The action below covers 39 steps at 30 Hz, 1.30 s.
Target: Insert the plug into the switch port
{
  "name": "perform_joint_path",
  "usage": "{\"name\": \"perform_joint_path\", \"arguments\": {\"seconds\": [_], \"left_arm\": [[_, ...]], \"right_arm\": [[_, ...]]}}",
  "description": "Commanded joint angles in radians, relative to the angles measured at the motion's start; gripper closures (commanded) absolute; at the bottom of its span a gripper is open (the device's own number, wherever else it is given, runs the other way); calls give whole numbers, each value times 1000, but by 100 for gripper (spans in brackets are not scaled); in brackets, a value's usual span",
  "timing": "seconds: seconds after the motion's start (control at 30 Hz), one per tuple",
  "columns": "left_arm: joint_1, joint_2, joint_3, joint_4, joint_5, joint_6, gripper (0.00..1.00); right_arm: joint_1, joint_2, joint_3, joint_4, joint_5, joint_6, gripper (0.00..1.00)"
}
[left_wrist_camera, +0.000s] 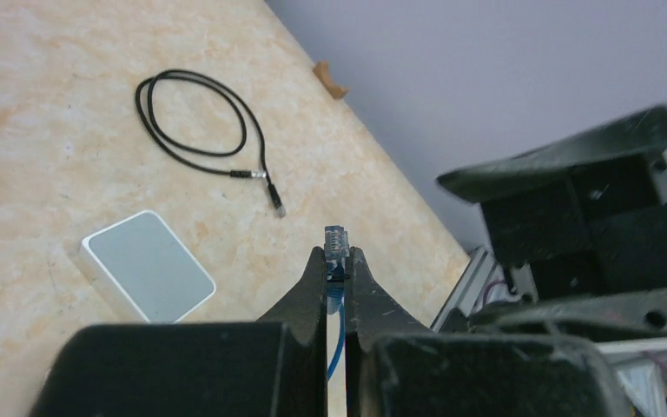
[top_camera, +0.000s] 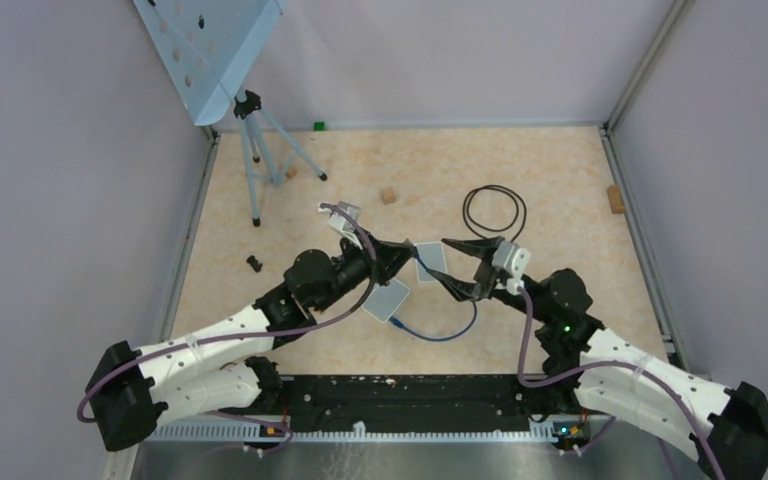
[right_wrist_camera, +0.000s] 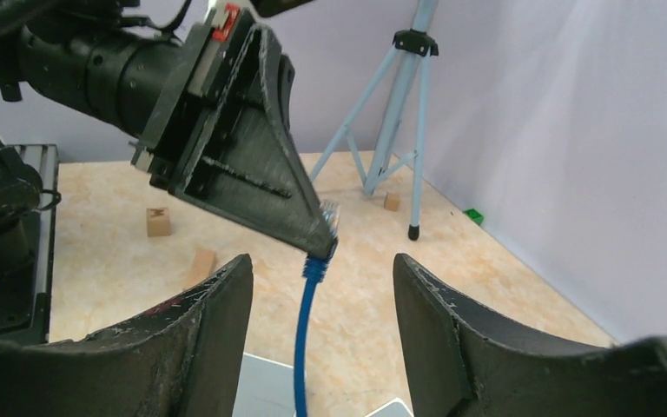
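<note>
While clear of the switch [left_wrist_camera: 148, 265], plug [left_wrist_camera: 336, 236] tight in the left claw [left_wrist_camera: 337, 262].

Plug [left_wrist_camera: 336, 238]: clear, glossy plastic on a smooth blue cable [right_wrist_camera: 301, 347]. Switch [left_wrist_camera: 149, 265]: matt grey plastic casing. Table [left_wrist_camera: 43, 130]: smooth, marbled beige surface.
</note>
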<state>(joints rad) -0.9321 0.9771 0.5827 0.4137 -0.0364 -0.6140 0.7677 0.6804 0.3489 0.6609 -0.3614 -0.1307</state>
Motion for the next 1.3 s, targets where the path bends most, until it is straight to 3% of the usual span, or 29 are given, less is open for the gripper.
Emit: {"name": "perform_joint_path", "arguments": {"seconds": [0.0,0.23,0.47,0.7,1.1,1.17,1.27], "left_arm": [[-4,-32,15,125,-90,-122,100],[-4,-42,-15,155,-97,-181,100],[-5,-47,-23,135,-106,-190,100],[-4,-48,-27,122,-118,-200,100],[-5,-28,-25,114,-113,-205,100],[-5,-30,-25,114,-113,-206,100],[-4,-31,-24,114,-111,-204,100]], "right_arm": [[80,77,9,96,127,-73,40],[216,259,22,206,366,-176,43],[229,363,55,335,492,-208,47],[229,412,82,368,469,-210,55],[239,430,102,375,381,-208,55],[240,433,104,372,378,-206,61],[240,435,107,362,376,-207,77]]}}
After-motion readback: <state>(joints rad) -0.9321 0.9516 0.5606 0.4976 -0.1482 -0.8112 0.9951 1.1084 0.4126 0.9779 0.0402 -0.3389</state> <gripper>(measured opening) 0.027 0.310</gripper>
